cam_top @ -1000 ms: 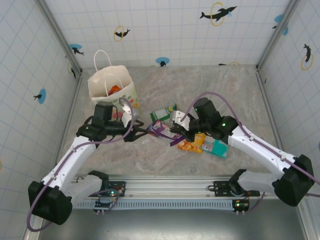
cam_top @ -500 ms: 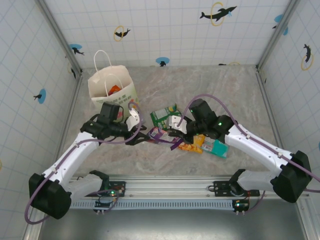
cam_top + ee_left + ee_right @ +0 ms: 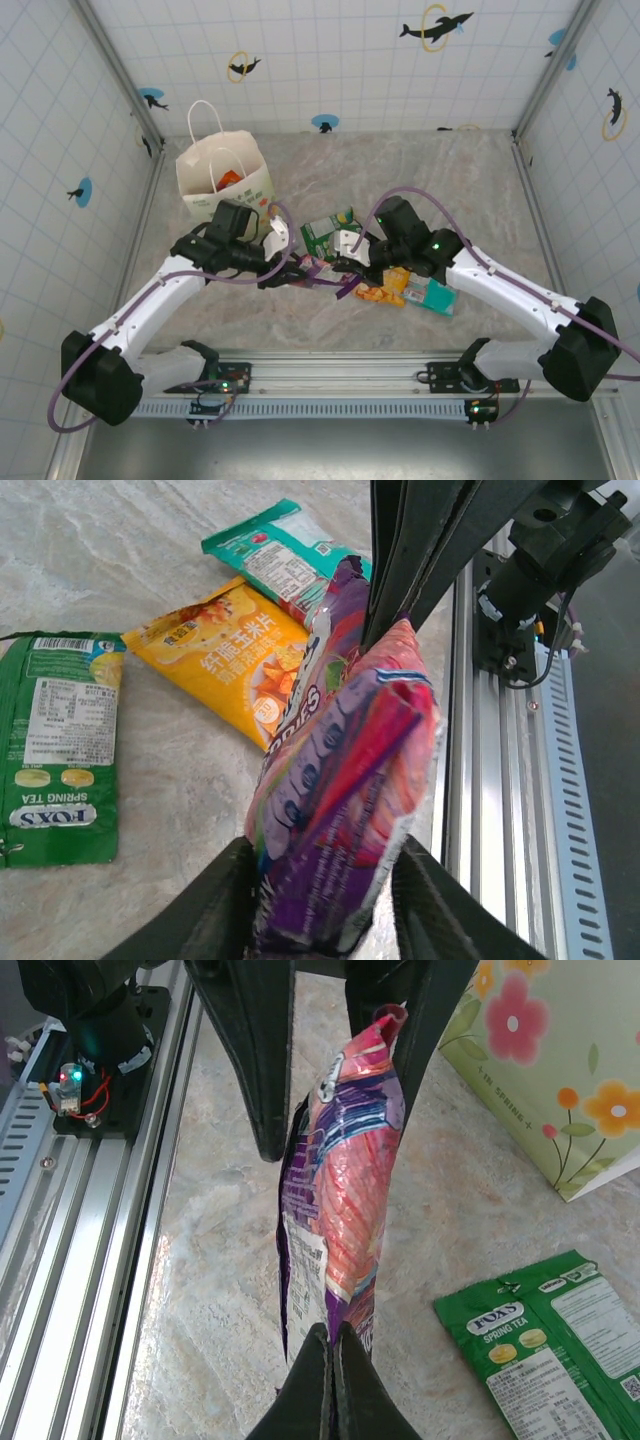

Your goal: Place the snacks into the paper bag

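A purple and pink snack packet [image 3: 340, 760] hangs above the table between both grippers. My left gripper [image 3: 322, 852] has a finger against each side of the packet's one end, closing on it. My right gripper [image 3: 331, 1336] is shut on the other end of the packet [image 3: 345, 1160]. In the top view the two grippers, left [image 3: 286, 270] and right [image 3: 346, 267], meet over the table's middle. The cream paper bag [image 3: 225, 178] with flower print [image 3: 560, 1060] stands upright at the back left, an orange packet [image 3: 231, 181] inside it.
A green FOX'S packet [image 3: 325, 229] [image 3: 60, 750] lies flat behind the grippers. A yellow-orange packet [image 3: 386, 288] [image 3: 235, 655] and a teal-white one [image 3: 438, 296] [image 3: 285, 555] lie to the right. The aluminium rail [image 3: 330, 375] runs along the near edge.
My left gripper has moved right to the purple packet and its jaws have narrowed onto it. The right gripper, still shut on the packet, shifted slightly left.
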Available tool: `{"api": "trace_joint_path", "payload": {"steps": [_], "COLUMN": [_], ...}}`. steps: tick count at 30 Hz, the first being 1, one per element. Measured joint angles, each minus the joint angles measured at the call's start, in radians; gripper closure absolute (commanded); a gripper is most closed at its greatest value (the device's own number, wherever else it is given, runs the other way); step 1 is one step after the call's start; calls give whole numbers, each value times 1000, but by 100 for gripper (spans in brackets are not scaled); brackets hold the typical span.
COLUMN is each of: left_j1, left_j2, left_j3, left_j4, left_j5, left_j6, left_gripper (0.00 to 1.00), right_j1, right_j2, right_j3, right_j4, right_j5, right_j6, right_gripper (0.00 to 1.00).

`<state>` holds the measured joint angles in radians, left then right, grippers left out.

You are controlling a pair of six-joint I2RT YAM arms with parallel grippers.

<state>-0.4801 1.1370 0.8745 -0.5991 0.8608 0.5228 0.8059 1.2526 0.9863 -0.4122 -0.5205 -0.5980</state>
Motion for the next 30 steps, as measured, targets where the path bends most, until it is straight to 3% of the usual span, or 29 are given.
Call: {"api": "trace_joint_path", "payload": {"steps": [7,9,13,16,22,30], "left_j1": [0,0,0,0,-4,-3], "left_j2": [0,0,10,45,108,147], "left_j3": [12,17,35,80,232,423], "left_j4": [-6,-6,-7,-23,-46,-51], "left_j5": [3,3,3,-2,-60,-184], "left_j6": [-3,-8,-44,-94,-253,-499], "left_gripper": [94,100,100,100,100,100], "right_j1": [-1,-4,-19,-36,-90,-140], "right_j2": [0,-2,-49,-112,-245,-386], "right_j3": [0,-2,-52,-112,-262,-436], "right_j4": [34,48,137,220,430,616], "right_j5": [-4,-4,-2,6,106,351], "right_j6": [19,30,66,122,300,600], "right_gripper": [100,88,68,60,48,40]}}
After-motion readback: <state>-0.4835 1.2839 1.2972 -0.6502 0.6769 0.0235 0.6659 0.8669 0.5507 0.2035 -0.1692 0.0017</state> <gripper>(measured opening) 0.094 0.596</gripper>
